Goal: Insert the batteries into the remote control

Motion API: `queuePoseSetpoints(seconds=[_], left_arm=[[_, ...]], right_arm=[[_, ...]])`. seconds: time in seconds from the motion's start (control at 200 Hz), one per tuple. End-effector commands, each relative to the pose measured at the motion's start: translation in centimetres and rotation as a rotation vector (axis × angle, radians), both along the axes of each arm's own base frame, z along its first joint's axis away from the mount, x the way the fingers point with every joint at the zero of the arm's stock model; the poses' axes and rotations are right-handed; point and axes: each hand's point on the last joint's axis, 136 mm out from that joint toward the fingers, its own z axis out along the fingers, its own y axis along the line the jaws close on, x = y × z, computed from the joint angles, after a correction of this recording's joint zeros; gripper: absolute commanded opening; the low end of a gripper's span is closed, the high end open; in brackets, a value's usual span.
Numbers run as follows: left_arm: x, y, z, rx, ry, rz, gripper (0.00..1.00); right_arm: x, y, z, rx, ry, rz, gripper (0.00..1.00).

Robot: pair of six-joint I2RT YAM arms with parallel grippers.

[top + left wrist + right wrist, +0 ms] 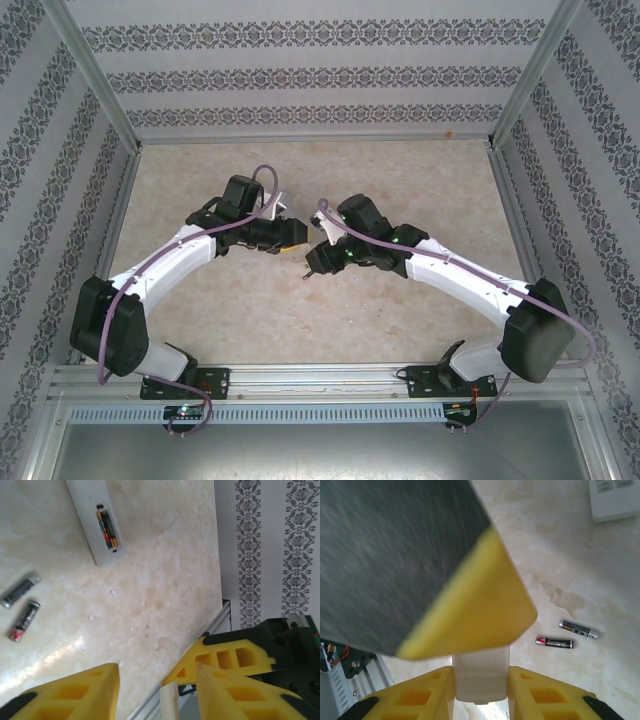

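**Right gripper holds a white piece; two batteries lie loose on the table**

Top external: the two arms reach in over the marbled table (400, 170) and meet near its middle. The left gripper (290, 238) and the right gripper (312, 262) are tip to tip, just beside each other. What sits between their fingers is too small to tell here.

Left wrist: the left gripper (158, 667) has its yellow jaws apart and pinches nothing that can be seen. A white piece (170, 702) stands in the gap, clear of both fingers. One finger (225, 660) of the right gripper pokes in just beside it. A white remote (92, 520) lies on the table, back up, with its compartment open and batteries (106, 528) already seated inside. Well apart from it lie a grey-capped battery (20, 591) and a red-ended battery (24, 621), near each other and not touching.

Right wrist: the right gripper (480, 670) is clamped on the white piece (481, 685), one finger pressed to each side. A finger (470, 615) of the left gripper looms close above it. The grey-capped battery (578, 629) and the red-ended battery (554, 642) rest on the table beyond. A white remote corner (615, 502) shows further off; whether it is the same remote cannot be told.
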Motion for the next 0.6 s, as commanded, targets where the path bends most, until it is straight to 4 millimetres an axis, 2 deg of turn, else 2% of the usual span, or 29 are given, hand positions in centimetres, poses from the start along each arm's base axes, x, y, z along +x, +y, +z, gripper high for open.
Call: queuePoseSetpoints(seconds=[0.0, 0.09, 0.125, 0.24, 0.295, 0.37, 0.485, 0.595], left_arm=[[-1.3, -0.8, 0.4, -0.017, 0.020, -0.067, 0.33], [-0.9, -0.7, 0.4, -0.010, 0.018, -0.043, 0.15], [-0.7, -0.7, 0.5, -0.012, 0.018, -0.029, 0.11], [0.2, -0.7, 0.2, -0.029, 0.053, 0.044, 0.09], [0.6, -0.5, -0.3, -0.010, 0.093, 0.092, 0.07], [1.2, 0.1, -1.0, 0.034, 0.132, 0.155, 0.02], [2.0, 2.2, -2.4, 0.132, 0.215, 0.342, 0.01], [2.4, 3.5, -2.7, 0.145, 0.273, 0.489, 0.01]], right_arm=[[0.7, 0.4, 1.9, 0.026, -0.054, 0.013, 0.32], [0.4, 0.5, 1.8, 0.026, -0.051, 0.027, 0.32], [0.3, 0.5, 1.7, 0.025, -0.052, 0.035, 0.33], [-0.3, 0.4, 1.3, -0.001, -0.083, 0.067, 0.38], [-0.3, 0.2, 1.7, -0.013, -0.117, 0.065, 0.47], [0.3, -0.3, 2.6, -0.019, -0.186, 0.036, 0.53], [0.9, -0.7, 3.7, -0.068, -0.413, 0.015, 0.57], [1.3, -0.4, 4.0, -0.140, -0.656, 0.024, 0.59]])
